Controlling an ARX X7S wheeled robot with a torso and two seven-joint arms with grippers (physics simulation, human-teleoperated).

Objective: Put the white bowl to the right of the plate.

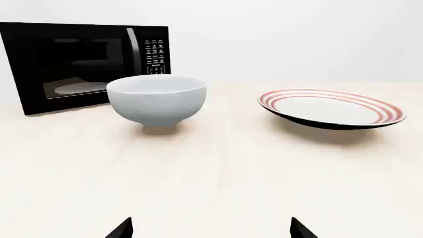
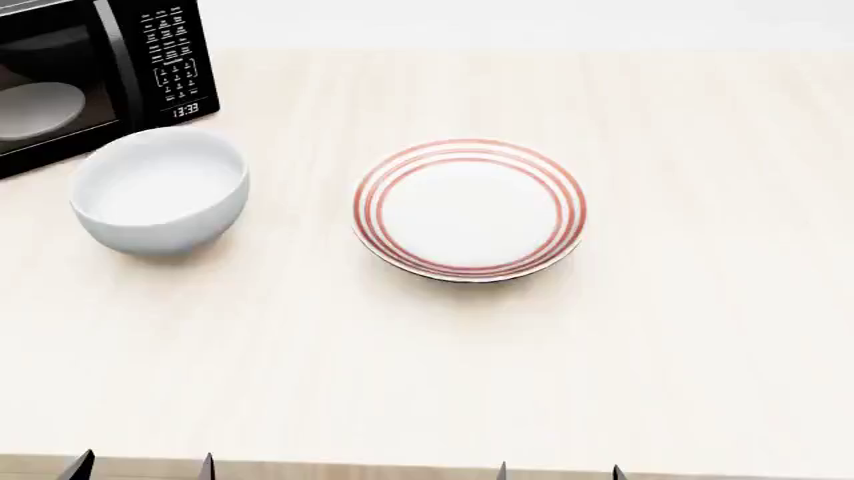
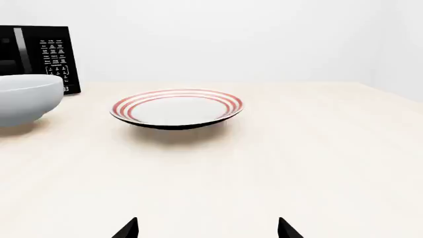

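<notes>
The white bowl (image 2: 159, 200) stood well ahead of my left gripper (image 1: 210, 229), whose jaws were spread and empty; my right gripper (image 3: 207, 228) gaped likewise. The plate (image 2: 469, 209) lay beyond. I judged a rim pinch, lifted high across the plate, best.

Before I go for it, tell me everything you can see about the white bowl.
The white bowl is plain, glossy and white, looking ceramic, round and deep with a thick rim and a small foot under it. It stands upright and empty on the light wooden table, left of the plate with a clear gap between them, just in front of the black microwave. Nothing touches it but the table; neither hand is near it.
</notes>
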